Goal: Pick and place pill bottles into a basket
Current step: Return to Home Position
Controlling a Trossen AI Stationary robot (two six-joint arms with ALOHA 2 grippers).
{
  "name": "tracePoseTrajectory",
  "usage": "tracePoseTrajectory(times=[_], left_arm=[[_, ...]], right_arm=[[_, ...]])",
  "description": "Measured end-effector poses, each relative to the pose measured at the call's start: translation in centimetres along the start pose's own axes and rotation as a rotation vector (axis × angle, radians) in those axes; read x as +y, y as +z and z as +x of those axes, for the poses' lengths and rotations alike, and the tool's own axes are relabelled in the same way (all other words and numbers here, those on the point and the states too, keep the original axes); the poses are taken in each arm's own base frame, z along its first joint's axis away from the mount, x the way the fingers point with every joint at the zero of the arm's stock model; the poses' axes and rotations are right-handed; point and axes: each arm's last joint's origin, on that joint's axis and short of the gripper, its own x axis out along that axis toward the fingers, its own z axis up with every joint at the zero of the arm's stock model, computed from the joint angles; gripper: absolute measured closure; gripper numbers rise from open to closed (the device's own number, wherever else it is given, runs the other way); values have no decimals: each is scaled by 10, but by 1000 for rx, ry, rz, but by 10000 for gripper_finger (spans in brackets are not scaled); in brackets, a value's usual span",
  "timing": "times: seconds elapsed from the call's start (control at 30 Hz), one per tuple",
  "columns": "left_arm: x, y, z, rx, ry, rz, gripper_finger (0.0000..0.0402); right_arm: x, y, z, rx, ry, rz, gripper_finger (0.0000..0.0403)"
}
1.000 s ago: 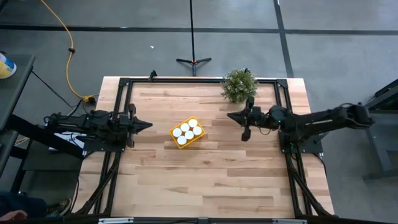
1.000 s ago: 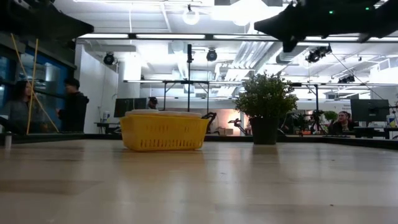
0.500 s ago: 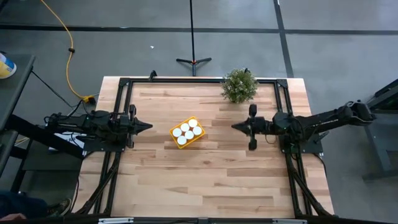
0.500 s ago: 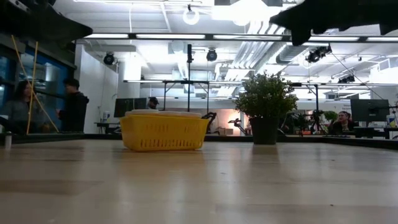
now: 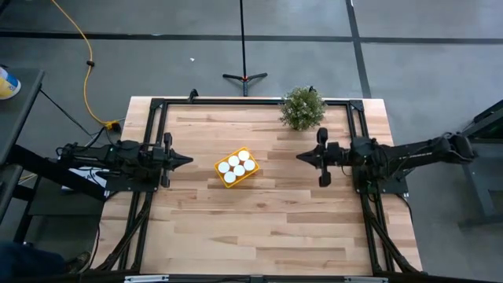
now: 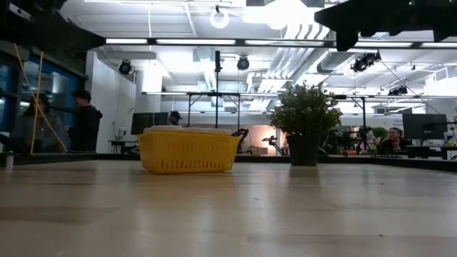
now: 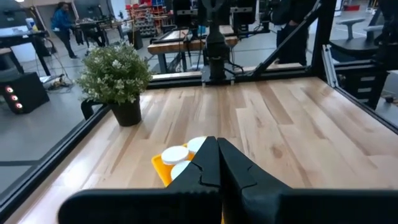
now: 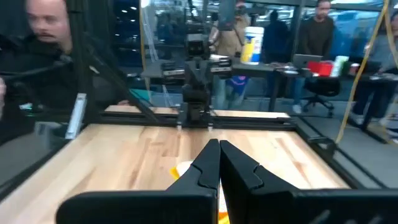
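Tabletop (image 5: 259, 220): white-capped bottles (image 5: 236, 166) in yellow basket (image 5: 245, 181)

Dark jointed arms (image 5: 409, 152), black tapered pincers (image 7: 216, 145)

The small bright yellow basket (image 6: 188, 153) stood upright on the surface (image 5: 275, 220), a little left of its middle and about halfway between near and far edges, turned at a slant to those edges. Its walls were a fine lattice. Six pill bottles (image 5: 238, 170) stood inside in two rows of three, their white caps showing as close-packed discs, just topping the rim.
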Motion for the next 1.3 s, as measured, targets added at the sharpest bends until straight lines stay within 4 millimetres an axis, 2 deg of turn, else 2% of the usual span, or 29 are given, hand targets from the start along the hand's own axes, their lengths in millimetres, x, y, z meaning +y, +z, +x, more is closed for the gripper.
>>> tracePoseTrajectory(times=[0.23, 0.37, 0.43, 0.5, 0.6, 0.8, 1.2, 1.3], left_arm=[[1, 1, -5, -33, 3, -40, 378], [1, 1, -6, -45, -23, -66, 378], [1, 1, -6, -45, -22, -67, 378], [1, 2, -6, -57, -17, -70, 378], [1, 5, -7, -79, -14, -68, 378], [1, 4, -7, -62, -14, -54, 378], [0, 3, -6, -65, -45, -81, 378], [0, 3, -6, -65, -41, -72, 378]], right_arm=[[-2, -1, -6, 19, 20, -11, 403], [-1, -23, -14, -2, 13, 31, 403], [-1, -36, -22, -57, -15, 39, 403], [-2, -41, -29, -144, -26, 43, 403], [-2, -40, -36, -206, -26, 41, 403], [-7, -35, -38, -74, -44, 43, 403], [-3, -37, -49, -29, -43, 87, 403], [0, -38, -50, -12, -91, 60, 403]])
